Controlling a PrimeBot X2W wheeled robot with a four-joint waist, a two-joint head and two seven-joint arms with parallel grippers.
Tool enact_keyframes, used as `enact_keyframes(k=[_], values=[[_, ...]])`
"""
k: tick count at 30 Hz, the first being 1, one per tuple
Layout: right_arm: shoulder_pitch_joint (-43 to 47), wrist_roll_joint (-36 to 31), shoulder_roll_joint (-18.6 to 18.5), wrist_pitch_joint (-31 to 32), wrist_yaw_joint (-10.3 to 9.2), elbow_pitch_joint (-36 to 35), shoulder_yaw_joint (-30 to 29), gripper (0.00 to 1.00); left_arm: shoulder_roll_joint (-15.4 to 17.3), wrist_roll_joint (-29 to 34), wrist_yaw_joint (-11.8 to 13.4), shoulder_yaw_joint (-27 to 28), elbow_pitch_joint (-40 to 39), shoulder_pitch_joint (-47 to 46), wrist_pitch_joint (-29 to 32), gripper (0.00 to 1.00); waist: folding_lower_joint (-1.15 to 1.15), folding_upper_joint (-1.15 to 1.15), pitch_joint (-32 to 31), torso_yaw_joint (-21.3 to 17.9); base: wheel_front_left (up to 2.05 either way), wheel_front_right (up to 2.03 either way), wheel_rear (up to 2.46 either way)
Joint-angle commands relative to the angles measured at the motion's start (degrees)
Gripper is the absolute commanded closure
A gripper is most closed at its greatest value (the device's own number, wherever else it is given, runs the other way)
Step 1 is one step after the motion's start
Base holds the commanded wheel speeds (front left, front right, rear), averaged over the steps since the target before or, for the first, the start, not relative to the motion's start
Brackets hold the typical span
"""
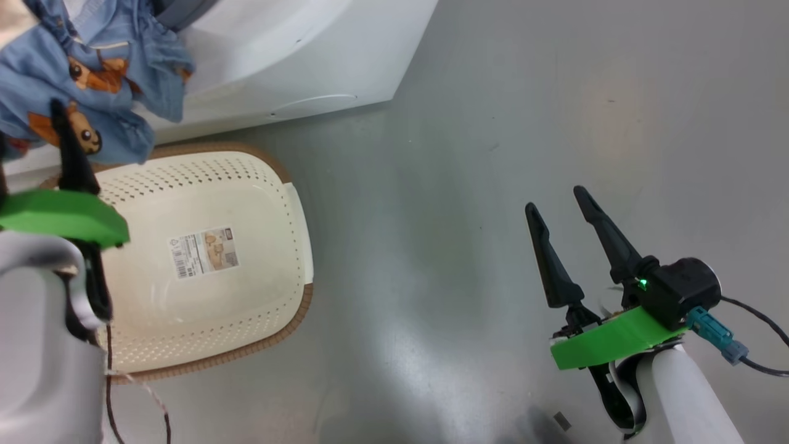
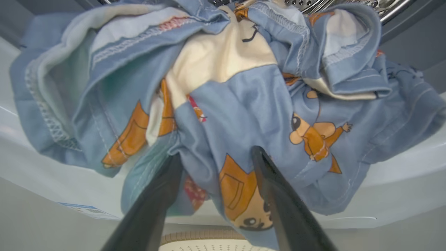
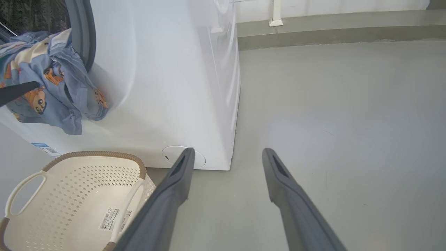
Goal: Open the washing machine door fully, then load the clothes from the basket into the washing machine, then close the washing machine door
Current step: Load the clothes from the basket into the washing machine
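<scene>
The left gripper [image 2: 216,155] has its jaws spread wide, and the clothes [image 2: 244,104] are bunched against and between its fingers [image 2: 278,195]. A loose fold of blue bear-print fabric hangs down in the gap. The rest of the bundle, with a cream piece in it, spreads ahead of and above the fingertips. Whether the fingers press on that fold cannot be told. Straight ahead of these jaws, past the bundle, is the open mouth of the washing machine [image 3: 156,87]. Its steel drum [image 2: 379,5] shows just above the fabric. The clothes lie partly in the mouth and partly over the lower lip of the grey gasket [image 3: 82,31], hanging down the white front. A blue label [image 2: 83,209] sits on that front, below and to the left of the jaws. The basket [image 1: 271,185] stands on the floor [image 1: 493,123] beneath the left jaws, close against the machine, with a sticker [image 1: 203,251] showing on its base. The right gripper [image 1: 555,202] has its jaws open about as wide and grips nothing. It hangs over bare floor, well apart from the basket. Ahead of its fingertips is the machine's lower corner, with a small round flap [image 3: 167,157] just past the left tip, and the basket lies to the lower left of these jaws.
</scene>
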Motion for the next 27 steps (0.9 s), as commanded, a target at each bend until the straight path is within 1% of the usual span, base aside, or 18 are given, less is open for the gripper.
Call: enact_keyframes(k=[1,5,11,22,23,24,25,26,27], values=[[0.34,0.38,0.28,-0.27,0.09,-1.31,1.61,0.0,2.25,-0.71,-0.46,1.99,-0.73,-0.81,-0.49,0.0,0.0,0.0,0.2,-0.21,0.0,0.0,0.0],[0.31,0.37,0.28,-0.27,0.09,-1.37,1.64,0.0,1.27,-3.55,-1.97,3.2,2.76,-3.8,-1.67,0.0,0.0,0.0,0.48,-0.5,0.0,0.0,0.0],[0.18,0.36,0.28,-0.27,0.09,-1.38,2.01,0.0,1.22,-4.84,-3.38,3.49,8.38,-7.57,-3.41,0.0,0.0,0.0,0.86,-1.11,0.0,0.0,0.0],[0.36,0.03,0.28,-0.27,0.09,-1.53,2.02,0.0,1.36,-4.52,-4.39,2.9,16.04,-13.38,-7.75,0.0,0.0,0.0,1.83,-2.03,0.0,0.0,0.0],[0.37,0.03,0.28,-0.27,0.09,-1.56,1.99,0.0,1.36,-4.54,-4.39,3.02,16.48,-13.8,-8.16,0.05,0.0,0.0,1.92,-2.06,0.0,0.0,0.0],[0.38,0.02,0.28,-0.27,0.09,-1.58,1.95,0.0,1.38,-4.52,-4.44,3.07,16.92,-14.15,-8.48,0.23,0.0,0.0,1.99,-2.07,0.0,0.0,0.0],[0.4,0.01,0.28,-0.27,0.09,-1.59,1.9,0.0,1.41,-4.49,-4.52,3.08,17.34,-14.46,-8.73,0.51,0.0,0.0,2.05,-2.06,0.0,0.0,0.0],[0.41,-0.01,0.28,-0.27,0.09,-1.61,1.84,0.0,1.46,-4.44,-4.58,3.1,17.68,-14.79,-8.95,0.62,0.0,0.0,2.12,-2.02,0.0,0.0,0.0],[0.41,-0.04,0.28,-0.27,0.09,-1.63,1.77,0.0,1.52,-4.37,-4.63,3.1,17.94,-15.07,-9.14,0.76,0.0,0.0,2.16,-1.95,0.0,0.0,0.0]])
